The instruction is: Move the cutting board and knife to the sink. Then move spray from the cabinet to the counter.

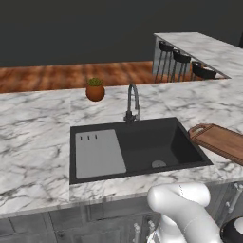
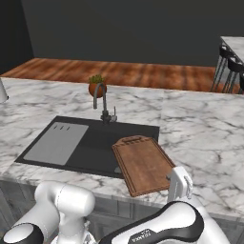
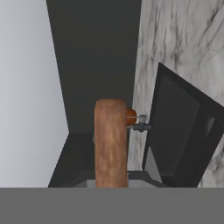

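Glossy white rounded arm (image 2: 66, 202), dark joints

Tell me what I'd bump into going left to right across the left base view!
Potted plant → faucet → sink basin → cutting board → bar stools sit farther back, so they are left out of the order.
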Robot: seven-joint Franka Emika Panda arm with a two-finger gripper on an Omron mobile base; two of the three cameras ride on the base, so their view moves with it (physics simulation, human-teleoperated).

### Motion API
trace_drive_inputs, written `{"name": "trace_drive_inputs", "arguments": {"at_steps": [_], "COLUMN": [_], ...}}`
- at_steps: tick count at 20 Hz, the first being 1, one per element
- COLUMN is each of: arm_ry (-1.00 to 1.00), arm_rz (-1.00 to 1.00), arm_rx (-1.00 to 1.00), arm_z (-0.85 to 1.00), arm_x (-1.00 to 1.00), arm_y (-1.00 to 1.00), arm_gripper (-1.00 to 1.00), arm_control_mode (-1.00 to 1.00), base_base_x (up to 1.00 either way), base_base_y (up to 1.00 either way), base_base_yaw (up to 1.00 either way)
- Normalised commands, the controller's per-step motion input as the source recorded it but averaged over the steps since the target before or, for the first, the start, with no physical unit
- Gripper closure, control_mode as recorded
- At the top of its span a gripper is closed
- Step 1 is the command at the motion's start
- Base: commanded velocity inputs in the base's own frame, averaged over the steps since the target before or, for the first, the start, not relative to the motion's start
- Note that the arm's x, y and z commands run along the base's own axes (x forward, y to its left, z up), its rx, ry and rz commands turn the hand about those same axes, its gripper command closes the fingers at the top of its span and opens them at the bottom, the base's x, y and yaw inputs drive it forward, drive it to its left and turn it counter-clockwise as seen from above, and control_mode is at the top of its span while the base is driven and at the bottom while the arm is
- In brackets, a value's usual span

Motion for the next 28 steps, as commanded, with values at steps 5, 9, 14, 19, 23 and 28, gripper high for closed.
{"name": "trace_drive_inputs", "arguments": {"at_steps": [5, 9, 14, 19, 23, 28], "arm_ry": [0.0, 0.02, 0.03, 0.0, 0.0, 0.02], "arm_rz": [0.0, 0.0, 0.04, 0.1, 0.14, 0.16], "arm_rx": [0.0, 0.0, 0.0, 0.0, 0.0, -0.01], "arm_z": [0.0, 0.0, -0.02, -0.04, -0.08, -0.12], "arm_x": [0.0, 0.06, 0.16, 0.28, 0.38, 0.47], "arm_y": [0.0, 0.0, -0.02, 0.0, 0.03, 0.05], "arm_gripper": [1.0, 1.0, 1.0, 1.0, 1.0, 1.0], "arm_control_mode": [1.0, -1.0, -1.0, -1.0, -1.0, -1.0], "base_base_x": [0.0, 0.0, 0.0, 0.0, 0.0, 0.0], "base_base_y": [0.0, 0.0, 0.0, 0.0, 0.0, 0.0], "base_base_yaw": [0.0, 0.0, 0.0, 0.0, 0.0, 0.0]}}
